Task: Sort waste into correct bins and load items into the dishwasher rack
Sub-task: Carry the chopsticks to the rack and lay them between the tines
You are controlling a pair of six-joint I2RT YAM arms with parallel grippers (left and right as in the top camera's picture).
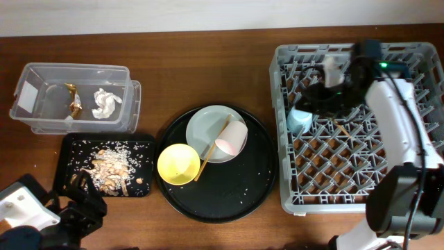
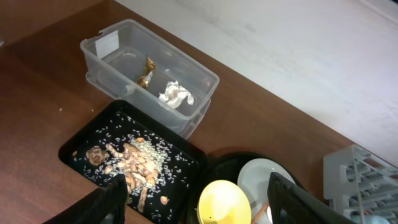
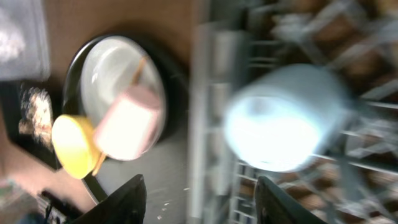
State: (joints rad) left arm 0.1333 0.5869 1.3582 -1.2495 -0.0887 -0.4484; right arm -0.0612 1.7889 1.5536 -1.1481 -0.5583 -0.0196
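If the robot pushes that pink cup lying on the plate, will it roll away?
Probably a little. The pink cup lies on its side, so its round wall could roll, likely curving since one end looks wider. The chopsticks beside it or the plate rim may stop it. It looks hard, so it shouldn't squash.

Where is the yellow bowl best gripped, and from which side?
Probably pinch the rim of the yellow bowl from above, one finger inside: it sits upright, mouth up. Take the rim nearest the shallow black tray, away from the chopsticks.
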